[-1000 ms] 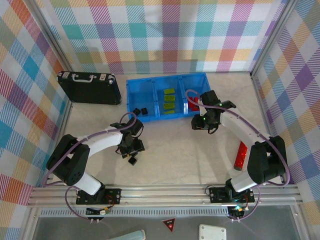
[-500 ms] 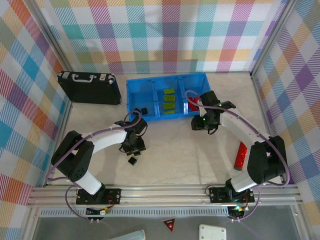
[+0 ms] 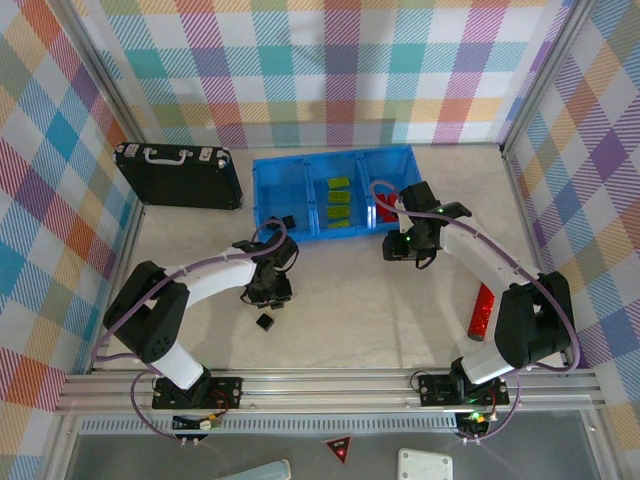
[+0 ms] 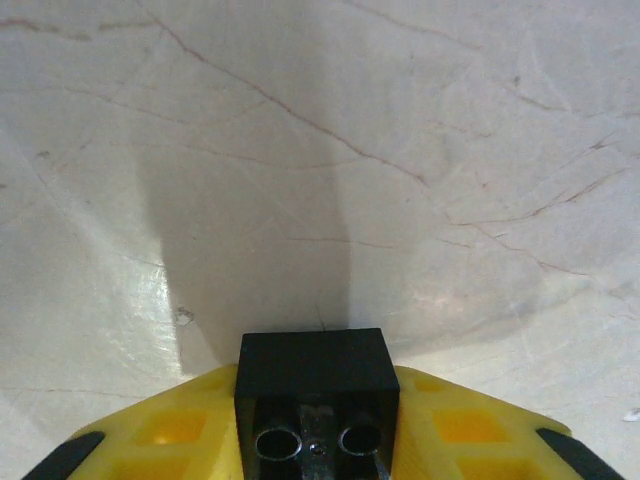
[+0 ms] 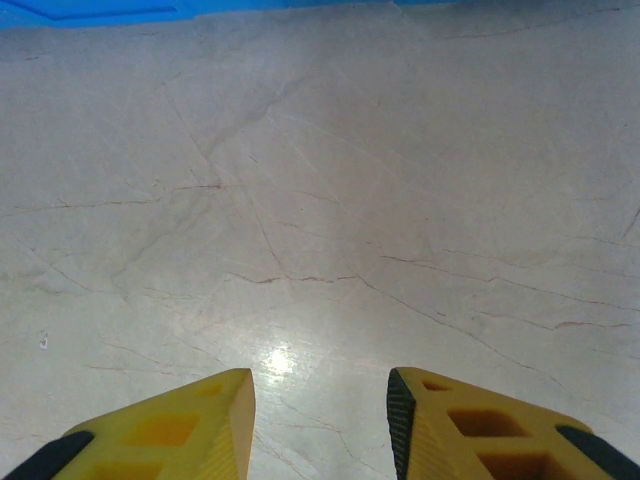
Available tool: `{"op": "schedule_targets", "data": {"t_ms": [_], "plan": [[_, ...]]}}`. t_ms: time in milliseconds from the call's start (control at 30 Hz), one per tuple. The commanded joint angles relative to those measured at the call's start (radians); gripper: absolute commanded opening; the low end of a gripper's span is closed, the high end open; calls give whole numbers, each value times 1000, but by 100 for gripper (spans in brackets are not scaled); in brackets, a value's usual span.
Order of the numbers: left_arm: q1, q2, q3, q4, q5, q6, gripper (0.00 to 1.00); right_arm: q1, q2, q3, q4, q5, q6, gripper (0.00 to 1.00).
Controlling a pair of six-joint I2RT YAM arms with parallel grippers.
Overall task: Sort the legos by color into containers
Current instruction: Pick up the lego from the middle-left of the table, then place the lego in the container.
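My left gripper (image 4: 316,400) is shut on a small black lego (image 4: 314,360), which sits between its yellow fingers just above the pale table. From above, that gripper (image 3: 270,293) hangs in front of the blue bin (image 3: 265,190). Another black lego (image 3: 265,321) lies on the table just in front of it. The containers hold black legos (image 3: 281,221) on the left, green legos (image 3: 340,200) in the middle and a red lego (image 3: 388,208) on the right. My right gripper (image 5: 320,400) is open over bare table, near the bin's right front corner (image 3: 403,250).
A long red brick (image 3: 482,312) lies near the right arm's base. A black briefcase (image 3: 178,174) sits at the back left, beside the bin. The bin's blue edge (image 5: 100,10) runs along the top of the right wrist view. Checked walls enclose the table.
The left gripper has closed on a black lego and shifted slightly right. The other black lego stays on the table. The right arm has not moved.
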Motion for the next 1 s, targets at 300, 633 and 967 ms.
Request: {"op": "schedule_targets", "data": {"t_ms": [300,633,967], "plan": [[21,-143,142,-55,-95,188,12,9,-42,-12,-28,5,2,42],[113,-63,320,-87,-82,307,5,9,-72,-13,-51,13,0,42],[190,143,575,-76,-94,376,6,9,-105,-9,-73,24,8,42]]}}
